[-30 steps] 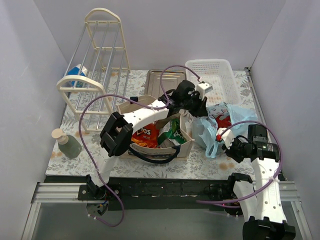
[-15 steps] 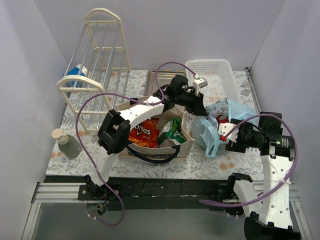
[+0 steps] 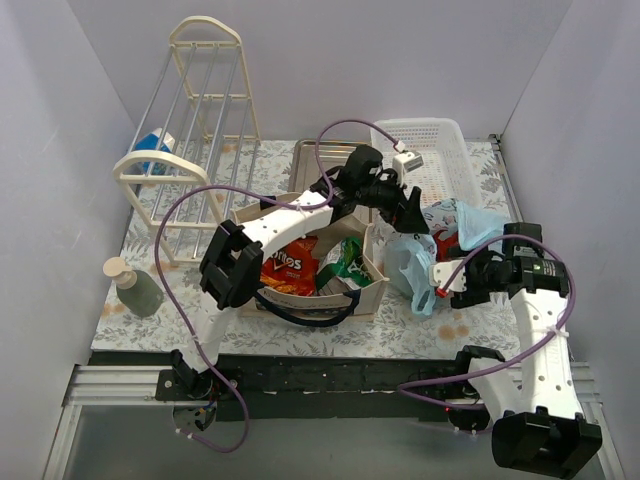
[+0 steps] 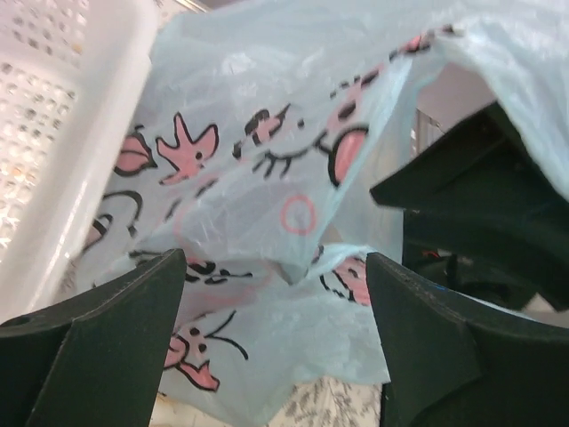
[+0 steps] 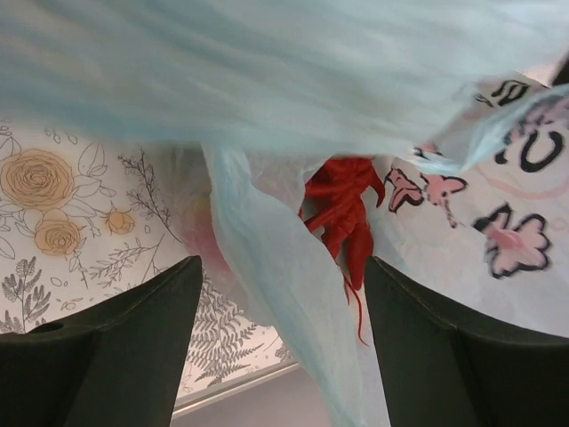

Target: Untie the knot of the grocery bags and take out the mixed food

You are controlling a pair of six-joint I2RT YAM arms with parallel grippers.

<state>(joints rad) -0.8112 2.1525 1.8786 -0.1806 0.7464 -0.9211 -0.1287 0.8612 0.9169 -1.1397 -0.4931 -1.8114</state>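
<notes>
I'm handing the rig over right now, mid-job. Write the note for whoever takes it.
Left gripper: fingers open at the blue plastic bag, holding nothing.
Right gripper: fingers open at the same bag, holding nothing.
Red lobster shows inside the bag's gaping mouth. Doritos bag and green snack bag lie in the beige tote.
Done: the bag mouth is open; I cannot tell whether the knot is fully undone.
Left: take all the food out; none is out yet.

In the tote (image 3: 372,291), chip bag (image 3: 290,265) and snack bag (image 3: 345,262) sat side by side; the plastic bag (image 3: 415,262) lay just right of it, lobster (image 5: 342,209) inside, basket (image 3: 430,140) behind, rack (image 3: 195,130) far left.
</notes>
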